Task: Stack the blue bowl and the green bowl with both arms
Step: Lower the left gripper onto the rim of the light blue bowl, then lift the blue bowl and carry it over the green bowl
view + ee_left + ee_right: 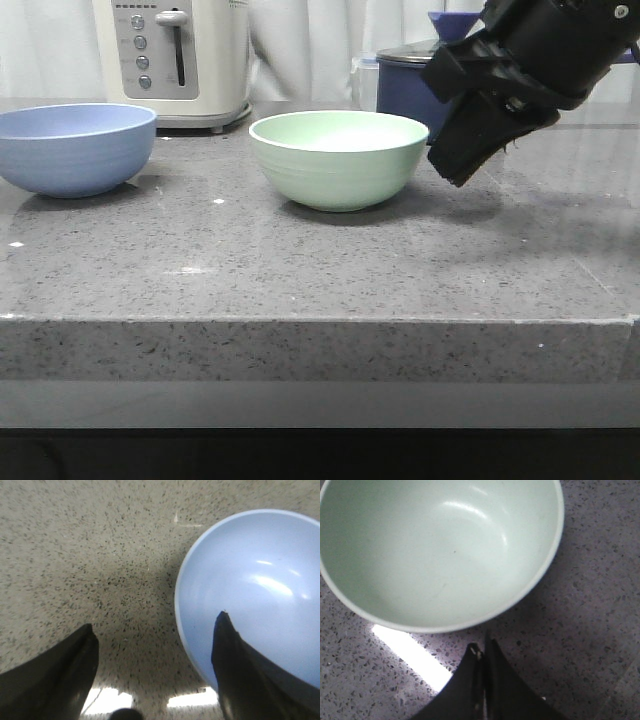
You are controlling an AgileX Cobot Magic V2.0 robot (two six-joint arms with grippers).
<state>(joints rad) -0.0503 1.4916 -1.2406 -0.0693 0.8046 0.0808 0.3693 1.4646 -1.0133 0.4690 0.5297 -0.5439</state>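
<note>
The right gripper (pixel 484 652) has its two dark fingers pressed together, tip against tip, with nothing between them. In its wrist view the joined tips hang over bare speckled stone just outside the rim of the green bowl (pixel 437 550), near it but not touching. In the front view the same right gripper (pixel 462 172) slants down from the upper right, its bulky black body held above the countertop (pixel 300 270), its tip level with the bowl's side and just to the right of it.

The left gripper (pixel 155 635) is spread wide. One finger (pixel 65 665) hangs over the grey stone; the other (pixel 245 675) shows in front of the inside of the blue bowl (pixel 260 580), so the bowl's near rim lies between the two. Whether either finger touches the rim cannot be told. This arm is out of the front view.

The green bowl (pixel 338 158) stands upright on its small foot near the middle of the countertop, empty. The blue bowl (pixel 72 147) stands upright at the left edge of the front view, also empty, well apart from the green one. Behind them, a cream toaster (pixel 172 60) sits between the two bowls at the back, and a dark navy lidded saucepan (pixel 410 85) sits behind the green bowl, partly hidden by the right arm.
</note>
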